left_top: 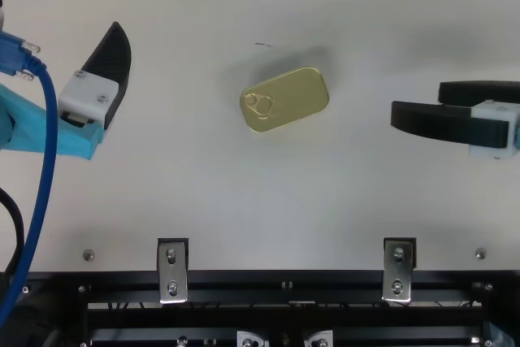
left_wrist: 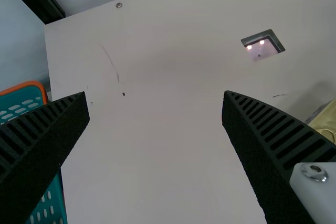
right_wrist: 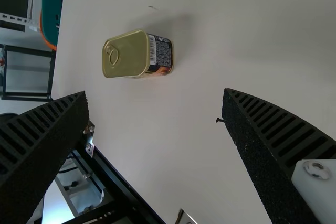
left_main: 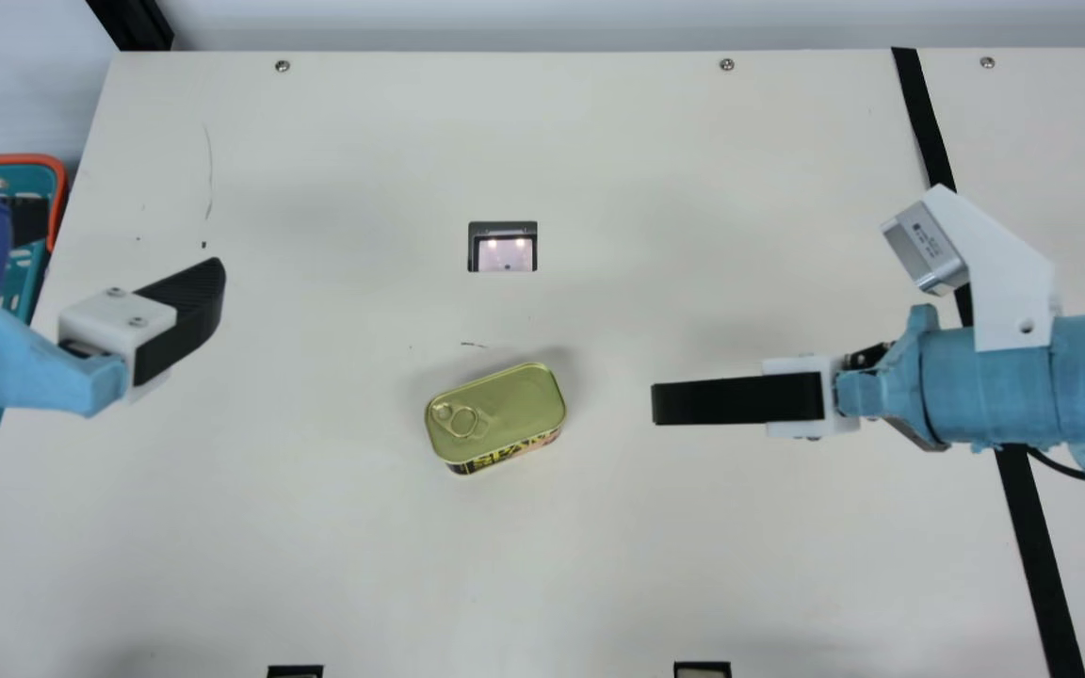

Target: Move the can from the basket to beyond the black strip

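Observation:
The gold-lidded can [left_main: 495, 414] stands on the table between the two grippers, its ring-pull end to the left; the top view shows the can [left_top: 284, 100] too. My left gripper [left_main: 180, 320] hangs left of it, and in the left wrist view the left gripper [left_wrist: 155, 97] is open with nothing between its fingers. To the can's right is my right gripper [left_main: 736, 400], apart from it; the right gripper [right_wrist: 155, 94] is open and empty in its wrist view. The teal basket [left_main: 57, 188] lies partly behind the left arm. My right arm crosses over the black strip [left_main: 1037, 556].
A small dark-framed square [left_main: 503, 247] is set in the table beyond the can. Metal brackets [left_top: 172, 270] and a black frame rail [left_top: 325, 279] line the near edge. Bare table [left_main: 599, 556] lies on the near side of the can.

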Controlling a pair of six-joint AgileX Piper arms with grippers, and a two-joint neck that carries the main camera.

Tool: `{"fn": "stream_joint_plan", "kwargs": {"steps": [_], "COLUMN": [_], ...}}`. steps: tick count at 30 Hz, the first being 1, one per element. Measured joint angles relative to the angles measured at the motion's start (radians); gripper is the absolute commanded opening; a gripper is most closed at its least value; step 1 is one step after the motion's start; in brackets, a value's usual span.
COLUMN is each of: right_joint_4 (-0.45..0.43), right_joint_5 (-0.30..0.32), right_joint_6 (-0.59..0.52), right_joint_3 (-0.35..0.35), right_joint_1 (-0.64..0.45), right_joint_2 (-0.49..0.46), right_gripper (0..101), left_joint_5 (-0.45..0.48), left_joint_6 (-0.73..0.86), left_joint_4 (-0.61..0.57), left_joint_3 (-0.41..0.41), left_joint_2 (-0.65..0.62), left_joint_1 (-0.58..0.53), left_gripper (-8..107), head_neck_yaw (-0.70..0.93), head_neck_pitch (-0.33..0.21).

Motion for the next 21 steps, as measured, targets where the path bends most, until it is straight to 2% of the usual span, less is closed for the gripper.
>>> {"fn": "stream_joint_plan", "kwargs": {"steps": [11,21], "right_joint_4": [0.067,0.095], "right_joint_5": [-0.001,-0.002], "right_joint_6": [-0.084,-0.111], "right_joint_3": [0.035,0.047], "right_joint_1": [0.071,0.059], "right_joint_2": [0.1,0.115], "right_gripper": [101,101], "left_joint_5": [0.0,0.0], "left_joint_6": [0.0,0.0], "left_joint_4": [0.0,0.0], "left_joint_3": [0.0,0.0], "left_joint_2": [0.0,0.0], "left_joint_1": [0.0,0.0], "left_gripper": [90,90], "head_neck_yaw": [-0.005,-0.005], "head_neck_pitch": [-0.005,-0.005]}}
